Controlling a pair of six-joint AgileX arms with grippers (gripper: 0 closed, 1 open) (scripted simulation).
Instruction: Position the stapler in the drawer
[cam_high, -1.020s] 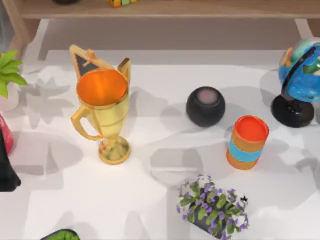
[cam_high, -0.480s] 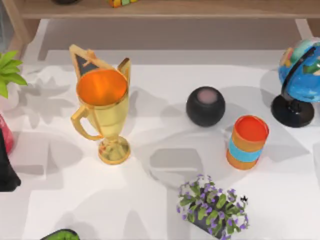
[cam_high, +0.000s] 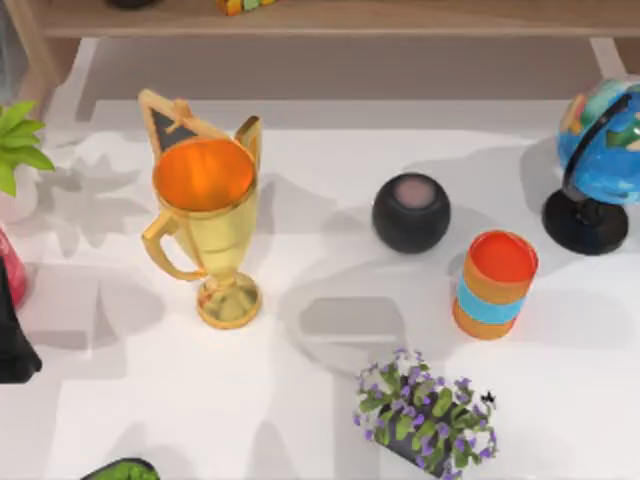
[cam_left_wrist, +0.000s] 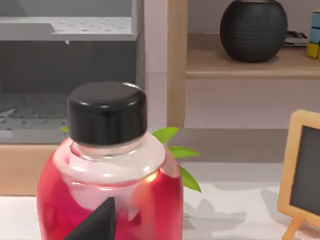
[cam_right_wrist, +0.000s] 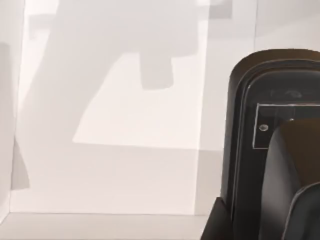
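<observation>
The left arm (cam_high: 12, 345) sits at the left edge of the tabletop (cam_high: 300, 440), a black shape just near of a red bottle (cam_high: 8, 265). In the left wrist view the bottle (cam_left_wrist: 107, 200), with its black cap (cam_left_wrist: 106, 112), stands close in front. The left claw (cam_left_wrist: 96, 224) shows as one dark wedge against it, and I cannot tell how far open it is or whether it holds anything. Beyond the bottle is a grey compartment (cam_left_wrist: 65, 60) with a dotted floor, beside a wooden shelf (cam_left_wrist: 250, 62) that carries a black round pot (cam_left_wrist: 253, 30).

From above, a gold trophy (cam_high: 205, 230) stands left of centre, with a small chalkboard (cam_high: 172, 122) just beyond it. A black round speaker (cam_high: 411, 212) and an orange and blue cup (cam_high: 494, 285) stand right of centre, apart from each other. A globe (cam_high: 600, 150) crowds the right edge, a green plant (cam_high: 15, 140) the left edge, and purple flowers (cam_high: 425, 415) the near edge. Bare room lies between the trophy and the cup, and along the near left.

The right wrist view looks onto white surface with a black round-ended body (cam_right_wrist: 250, 150) at one side. I cannot tell whether that is the stapler. I cannot tell how the right claw (cam_right_wrist: 295, 200) stands either.
</observation>
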